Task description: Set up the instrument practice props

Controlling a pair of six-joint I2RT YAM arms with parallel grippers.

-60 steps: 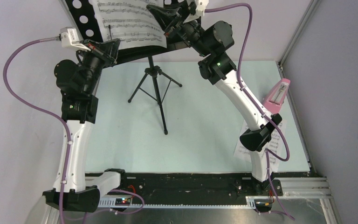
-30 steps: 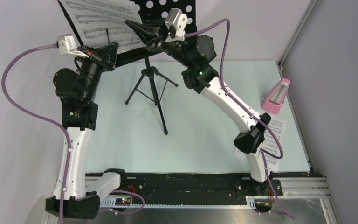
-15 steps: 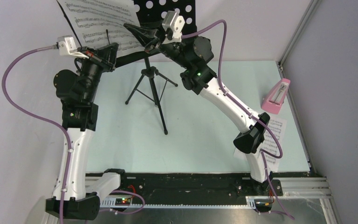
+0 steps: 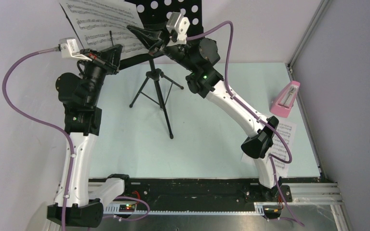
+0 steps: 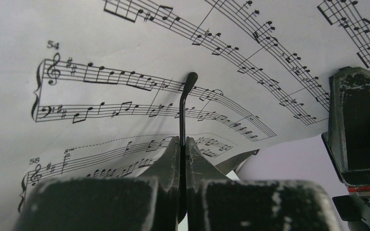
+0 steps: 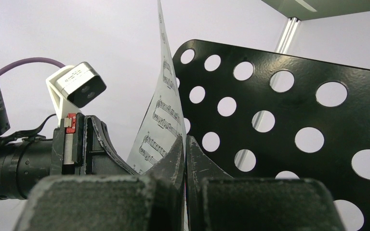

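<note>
Left hand [image 5: 183,147] pinching page-holder wire [image 5: 183,103] of music stand [image 4: 160,91] at far end of worktop [image 4: 207,130] — right hand [image 6: 185,144] pinching sheet-music page [image 6: 166,110] edge beside perforated desk [image 6: 289,120]; pink metronome [image 4: 285,99] standing at right edge.

The right tool [image 6: 185,144] pinches a sheet-music page [image 6: 166,115] seen edge-on, just beside the hole-punched black desk [image 6: 289,108].

The right arm [image 4: 231,103] has swung left, and the right gripper [image 4: 134,30] has carried the sheet music [image 4: 103,21] leftward across the desk [image 4: 166,10] (holes once showing left of the page now show right of it). The stand [image 4: 156,76] edged left too.
</note>
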